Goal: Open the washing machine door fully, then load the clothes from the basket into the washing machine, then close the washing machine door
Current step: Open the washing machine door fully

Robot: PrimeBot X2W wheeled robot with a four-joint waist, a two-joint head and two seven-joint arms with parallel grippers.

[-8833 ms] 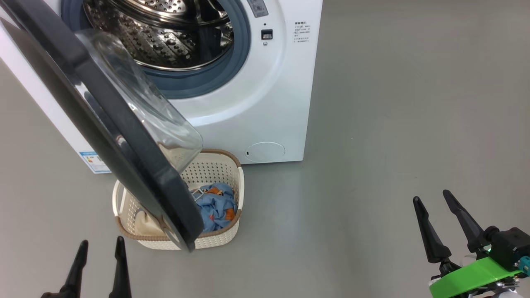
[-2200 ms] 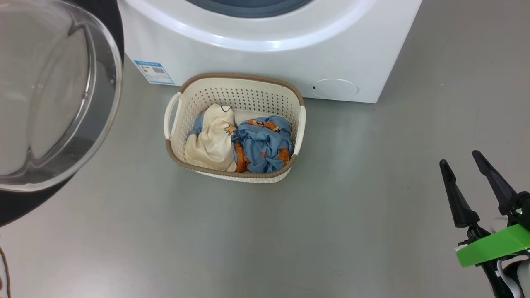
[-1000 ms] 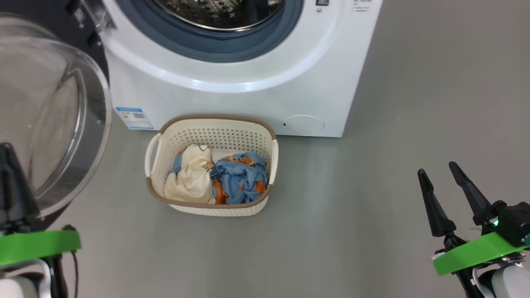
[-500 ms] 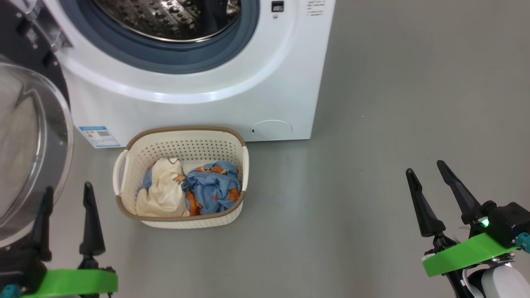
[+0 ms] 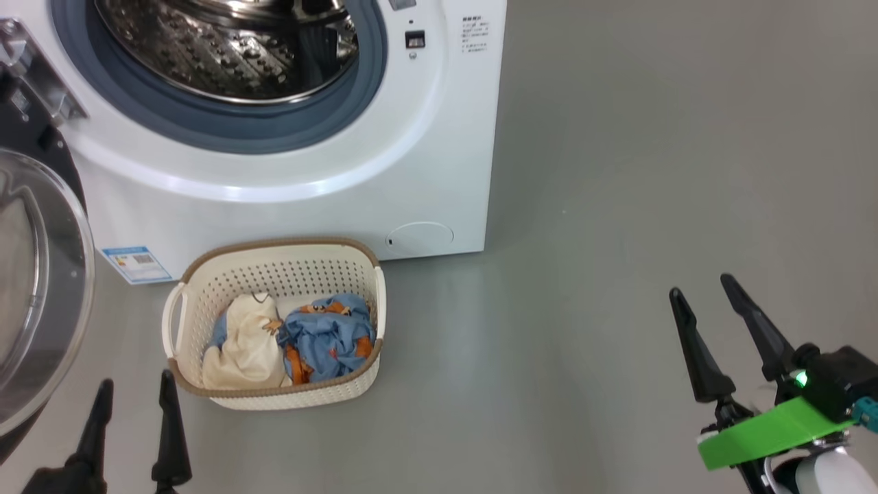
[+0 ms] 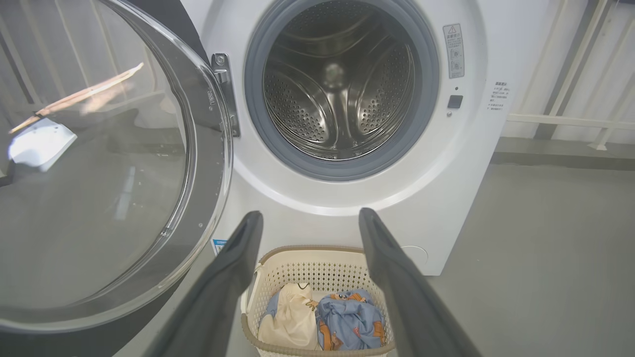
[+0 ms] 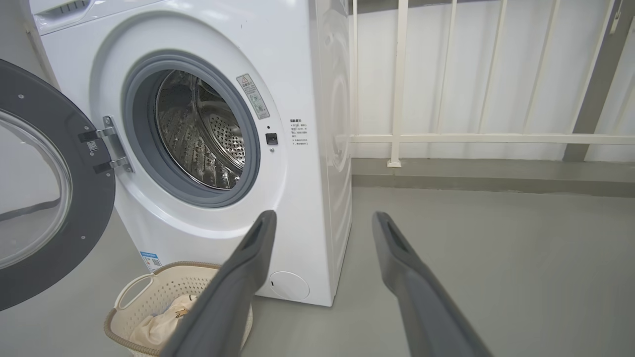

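The white washing machine (image 5: pixel 439 158) (image 6: pixel 461 163) (image 7: pixel 307 198) stands with its steel drum (image 5: pixel 226 48) (image 6: pixel 337 94) bare. Its black door (image 5: pixel 34 288) (image 6: pixel 114 163) (image 7: pixel 44 198) is swung wide to the left, glass dome facing out. On the floor in front sits the cream basket (image 5: pixel 274 274) (image 6: pixel 322 263) (image 7: pixel 154 292) holding the clothes: a cream garment (image 5: pixel 243 343) (image 6: pixel 292 317) and a blue one with orange prints (image 5: pixel 326 336) (image 6: pixel 349 320). My left gripper (image 5: pixel 135 384) (image 6: pixel 307 218) is open, low left of the basket. My right gripper (image 5: pixel 701 287) (image 7: pixel 322 215) is open, far right over bare floor.
Grey floor (image 5: pixel 617 171) stretches wide to the right of the machine. A white railing (image 7: pixel 471 134) and low kerb run behind. A blue label (image 5: pixel 137 264) and a round white flap (image 5: pixel 418 237) mark the machine's lower front.
The head camera has swung, shifting the machine and basket leftward in view. My left gripper, open a second ago near the door, still stands open. The right gripper is unchanged.
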